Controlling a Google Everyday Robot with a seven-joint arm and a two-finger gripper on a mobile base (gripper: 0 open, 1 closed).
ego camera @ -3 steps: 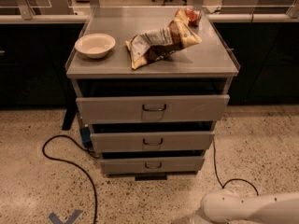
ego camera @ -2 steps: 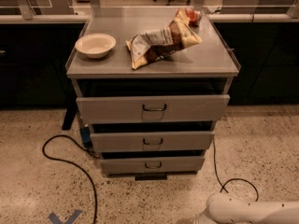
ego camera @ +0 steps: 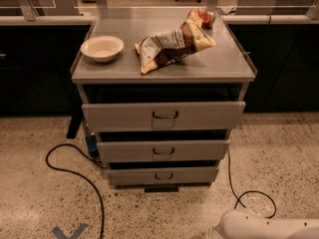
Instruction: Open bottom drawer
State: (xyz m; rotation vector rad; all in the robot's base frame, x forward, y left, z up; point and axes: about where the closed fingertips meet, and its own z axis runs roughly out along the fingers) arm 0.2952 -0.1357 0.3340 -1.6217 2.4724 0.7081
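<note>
Though bottom drawer point(ego camera: 189, 176) unchanged, end effector offscreen

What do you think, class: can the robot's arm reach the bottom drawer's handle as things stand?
Probably yes. Nothing stands before the bottom drawer or its handle, and the arm sits low at the right nearby. The gripper itself is out of view.

Dim warm overhead light, soft glare on cabinet top point(ego camera: 224, 59), black shadow above top drawer point(ego camera: 199, 116); gripper outside frame.
</note>
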